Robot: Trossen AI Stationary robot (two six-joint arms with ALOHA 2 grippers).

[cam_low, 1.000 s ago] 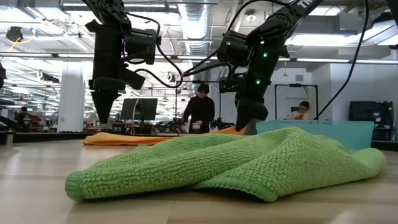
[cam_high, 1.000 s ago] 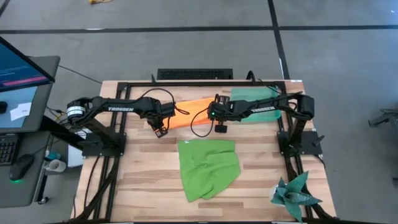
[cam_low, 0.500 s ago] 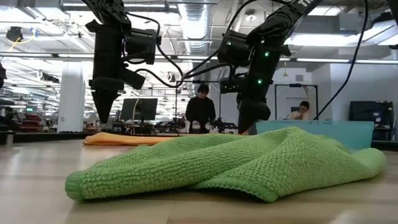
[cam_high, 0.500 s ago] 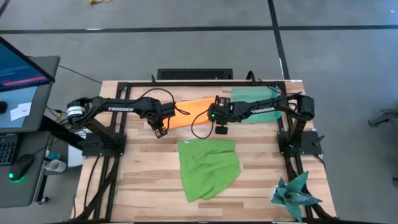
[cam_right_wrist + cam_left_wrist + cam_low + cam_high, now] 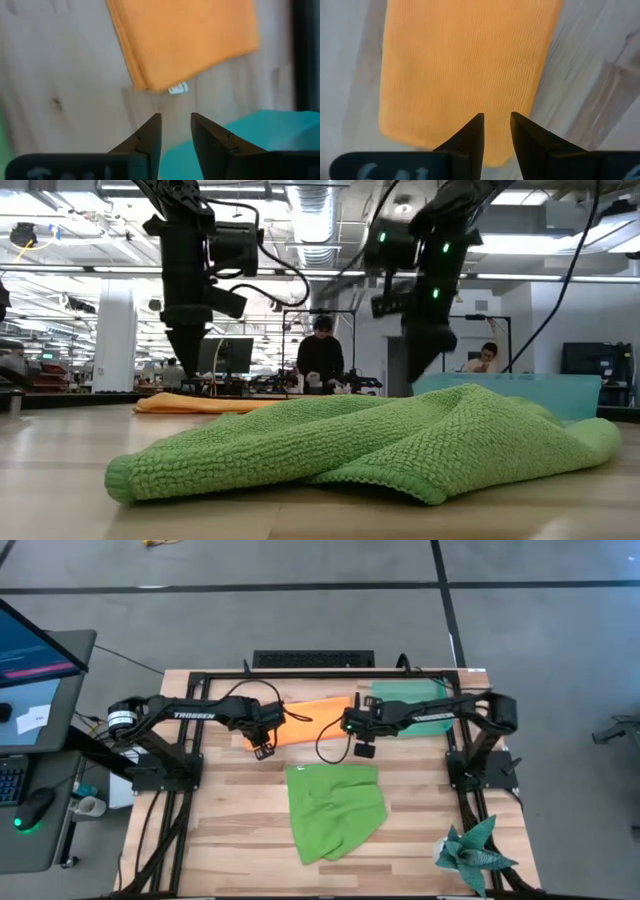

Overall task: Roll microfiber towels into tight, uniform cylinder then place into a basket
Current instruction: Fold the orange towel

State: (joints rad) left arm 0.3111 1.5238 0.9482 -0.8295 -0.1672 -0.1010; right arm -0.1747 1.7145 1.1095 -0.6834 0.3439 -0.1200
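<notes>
The orange towel (image 5: pixel 305 720) lies flat as a folded strip along the table's far middle; the low view shows it as a thin band (image 5: pixel 200 404). My left gripper (image 5: pixel 497 120) hangs open over its left end (image 5: pixel 465 65), pointing down, fingers clear of the cloth. My right gripper (image 5: pixel 176 120) hangs open above bare wood just past the strip's right corner (image 5: pixel 185 40), where a white tag (image 5: pixel 178 89) sticks out. The lime green towel (image 5: pixel 335 810) lies crumpled at the table's middle. The teal basket (image 5: pixel 405 700) stands at the far right, beside the right gripper.
A dark teal spiky potted plant stands at the near right corner. Black frame rails (image 5: pixel 200 730) run along both table sides. A desk with a monitor (image 5: pixel 30 650) stands left of the table. People (image 5: pixel 320 360) stand in the room beyond.
My right gripper has let go of the orange towel's right end, which was raised to it and now lies flat. It has then risen and gone a little toward the table's right edge. My left gripper has tipped and turned slightly on the spot.
</notes>
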